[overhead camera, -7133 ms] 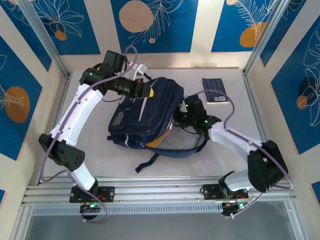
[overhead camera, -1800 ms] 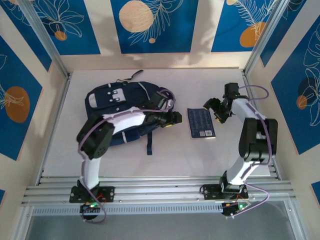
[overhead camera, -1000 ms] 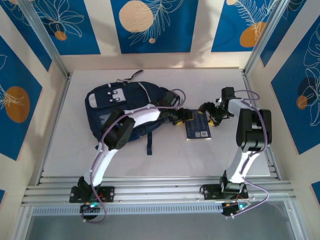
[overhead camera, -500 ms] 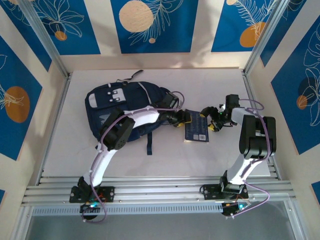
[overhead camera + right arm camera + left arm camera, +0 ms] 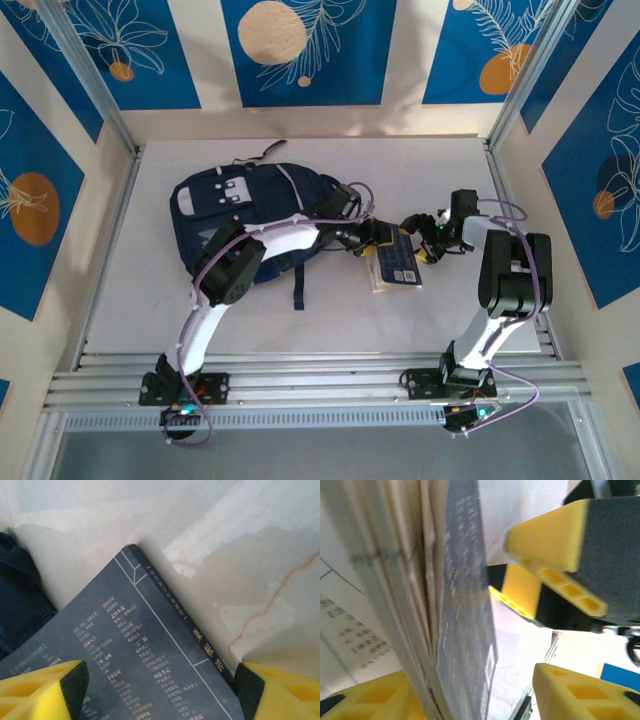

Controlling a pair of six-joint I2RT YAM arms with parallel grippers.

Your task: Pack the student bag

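The student bag (image 5: 250,215), a navy backpack, lies flat at the back left of the table; a corner of it shows in the right wrist view (image 5: 20,605). A dark blue book (image 5: 398,263) lies right of it, tipped so that its cream page edge shows. My left gripper (image 5: 372,240) is open around the book's left edge (image 5: 465,605): the pages lean on one finger (image 5: 375,700), and a gap separates the cover from the other (image 5: 585,695). My right gripper (image 5: 427,247) is open over the book's cover (image 5: 145,670), one finger (image 5: 280,690) at the spine.
The right gripper's yellow fingers (image 5: 555,535) show close in front of the left wrist camera. Bare white table (image 5: 330,320) lies in front of the book and bag. A metal frame post (image 5: 515,230) borders the table on the right.
The left gripper reached from the bag to the book and the right gripper came over from the bag too. Over the last half second the book turned and tipped, showing its page edge.
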